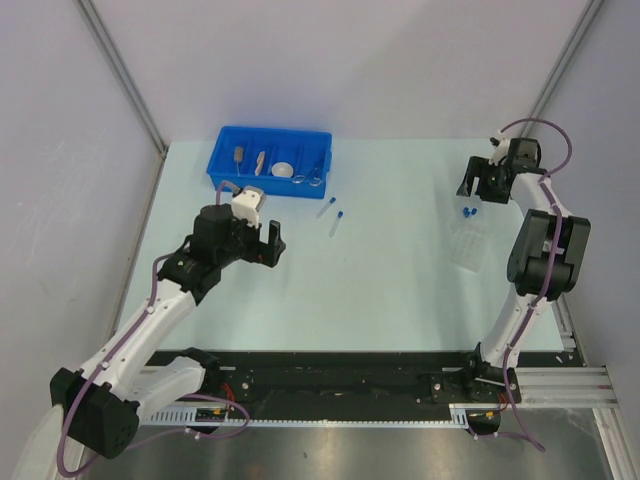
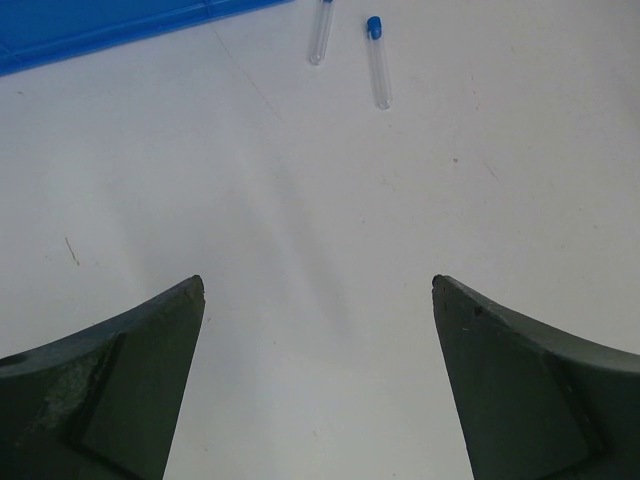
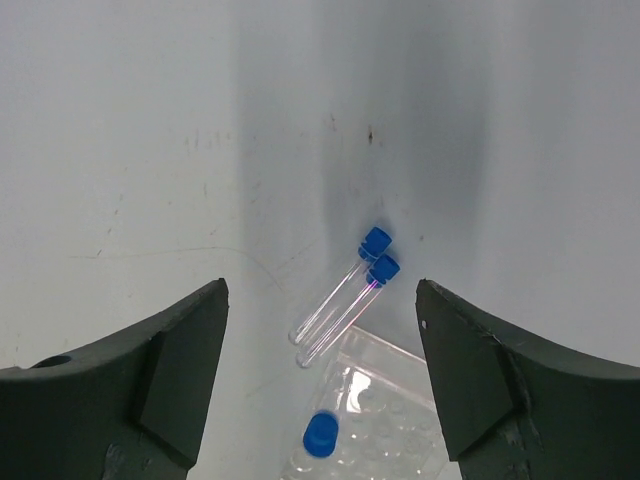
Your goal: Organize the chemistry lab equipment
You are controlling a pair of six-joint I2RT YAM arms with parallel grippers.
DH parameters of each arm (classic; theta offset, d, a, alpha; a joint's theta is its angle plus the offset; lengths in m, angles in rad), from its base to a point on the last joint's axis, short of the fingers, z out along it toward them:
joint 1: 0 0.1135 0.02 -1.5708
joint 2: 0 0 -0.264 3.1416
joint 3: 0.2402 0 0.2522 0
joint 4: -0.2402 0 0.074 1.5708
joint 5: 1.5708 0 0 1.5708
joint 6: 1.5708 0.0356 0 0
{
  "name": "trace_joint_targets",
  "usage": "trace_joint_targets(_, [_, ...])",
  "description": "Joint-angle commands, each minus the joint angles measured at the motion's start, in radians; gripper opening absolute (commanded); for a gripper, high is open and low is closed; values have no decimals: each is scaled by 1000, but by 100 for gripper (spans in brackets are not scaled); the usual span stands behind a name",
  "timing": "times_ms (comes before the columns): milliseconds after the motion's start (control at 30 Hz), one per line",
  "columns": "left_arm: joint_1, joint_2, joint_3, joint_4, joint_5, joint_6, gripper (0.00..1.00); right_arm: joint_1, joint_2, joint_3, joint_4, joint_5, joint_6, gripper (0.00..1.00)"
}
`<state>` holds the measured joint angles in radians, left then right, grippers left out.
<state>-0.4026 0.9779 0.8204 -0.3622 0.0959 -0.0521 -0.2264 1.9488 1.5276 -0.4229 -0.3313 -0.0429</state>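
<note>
Two clear tubes with blue caps (image 1: pixel 331 214) lie on the table right of the blue bin (image 1: pixel 222 163); the left wrist view shows them (image 2: pixel 377 62) ahead of the fingers. My left gripper (image 1: pixel 268 245) (image 2: pixel 318 285) is open and empty, a little short of them. Two more capped tubes (image 3: pixel 340 297) lie side by side by the clear tube rack (image 3: pixel 390 415) (image 1: pixel 467 246). One capped tube (image 3: pixel 320 436) stands in the rack. My right gripper (image 1: pixel 482 190) (image 3: pixel 322 287) is open and empty above these tubes. The bin holds tan wooden-handled tools (image 1: pixel 241 155), a white dish (image 1: pixel 284 170) and wire tongs (image 1: pixel 313 176).
The blue bin's edge (image 2: pixel 100 28) shows at the top left of the left wrist view. Grey walls close the table at the back and sides. The black rail with the arm bases (image 1: pixel 350 385) runs along the near edge.
</note>
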Motion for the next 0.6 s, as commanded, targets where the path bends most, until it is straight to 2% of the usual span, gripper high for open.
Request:
trace_joint_targets(0, [1, 8, 2, 5, -13, 49, 100, -5, 62, 72, -74, 44, 38, 81])
trace_joint_targets(567, [1, 15, 3, 3, -18, 51, 100, 36, 167, 85, -123, 80, 38, 80])
